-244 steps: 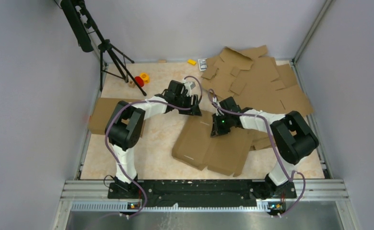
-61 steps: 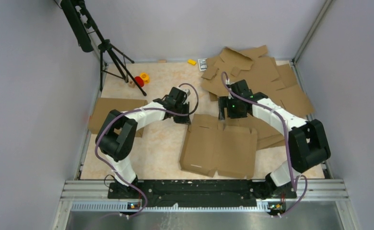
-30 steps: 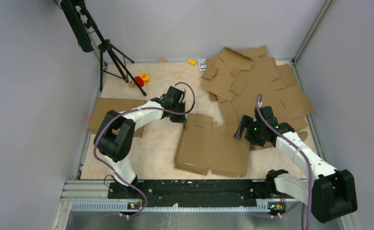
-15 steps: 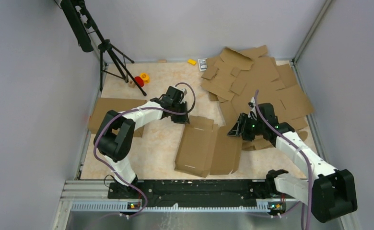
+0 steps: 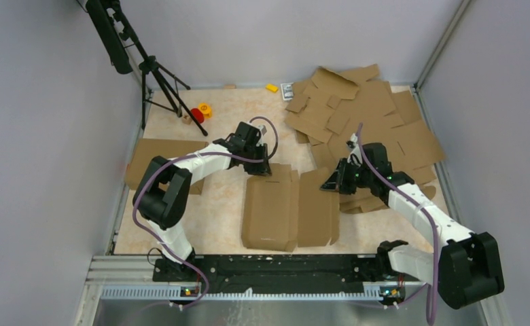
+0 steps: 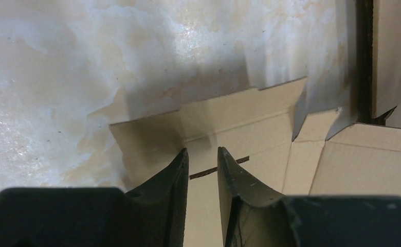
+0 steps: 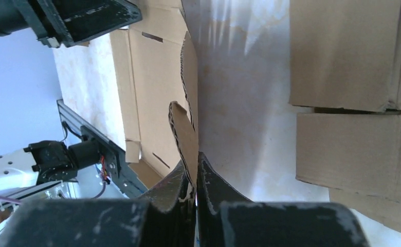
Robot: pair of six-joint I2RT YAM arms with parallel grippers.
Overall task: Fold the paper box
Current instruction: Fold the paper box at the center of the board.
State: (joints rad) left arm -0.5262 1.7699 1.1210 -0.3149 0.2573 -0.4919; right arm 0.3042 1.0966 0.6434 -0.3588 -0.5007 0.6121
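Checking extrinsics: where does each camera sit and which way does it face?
Top external: above and behind the bases, looking down on the table; left arm, right arm both shown.
Left wrist: looks down past its own jaws, slightly apart, at the slotted far flap of the paper box.
Right wrist: looks low across the table toward the left arm; own jaws shut on a raised box edge.
Shared: all three show the paper box; top and right wrist both show the left arm.

Counting one paper box point(image 5: 272, 207), two grippers, namely the left gripper point(image 6: 202, 152) and the right gripper point(image 7: 193, 163), one tripod point(image 5: 155, 71), one lone cardboard sheet point(image 5: 143, 159), one red piece point(image 5: 197, 115), two yellow pieces point(image 5: 205, 108), and one heap of blanks point(image 5: 378, 122), overlapping beyond counting.
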